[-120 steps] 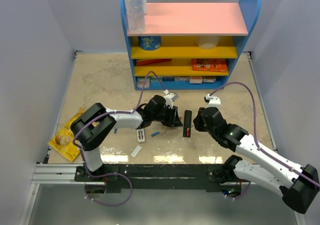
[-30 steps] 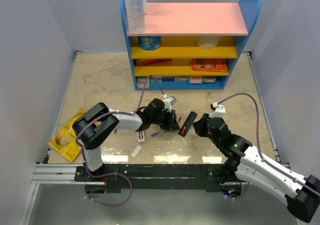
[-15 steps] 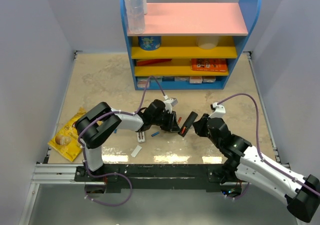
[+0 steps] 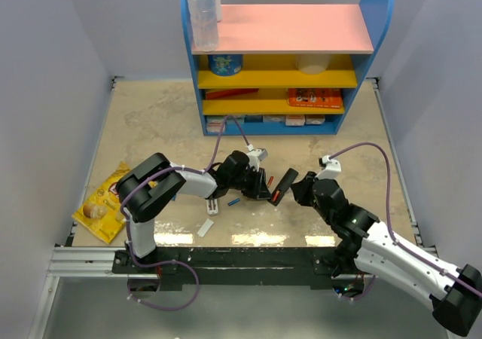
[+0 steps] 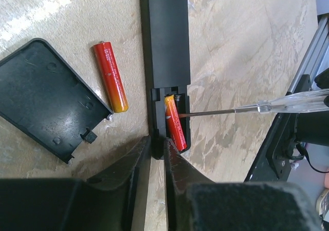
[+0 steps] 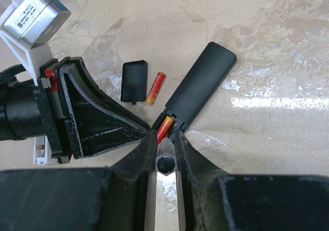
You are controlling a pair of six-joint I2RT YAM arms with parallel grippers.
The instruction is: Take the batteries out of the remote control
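The black remote control (image 5: 165, 36) lies on the table with its battery bay open at the near end. One red battery (image 5: 174, 123) still sits in the bay. A second red battery (image 5: 109, 77) lies loose beside it, next to the black cover (image 5: 46, 97). My left gripper (image 5: 157, 141) is shut on the remote's bay wall. My right gripper (image 6: 165, 138) is shut on a clear-handled screwdriver (image 6: 167, 163), whose thin tip (image 5: 205, 113) touches the seated battery (image 6: 164, 128). In the top view the remote (image 4: 285, 181) lies diagonally between both grippers, and a blue battery (image 4: 234, 201) lies to the left.
A blue shelf unit (image 4: 286, 60) with a clear bottle (image 4: 203, 11) on top stands at the back. A yellow snack bag (image 4: 102, 203) lies at the left edge. A small white piece (image 4: 214, 203) and a grey strip (image 4: 205, 227) lie near the left arm.
Since four seconds ago the remote has turned from upright to diagonal and the right arm has shifted slightly toward the front and right. Over the last second the left jaws narrowed slightly on the remote.
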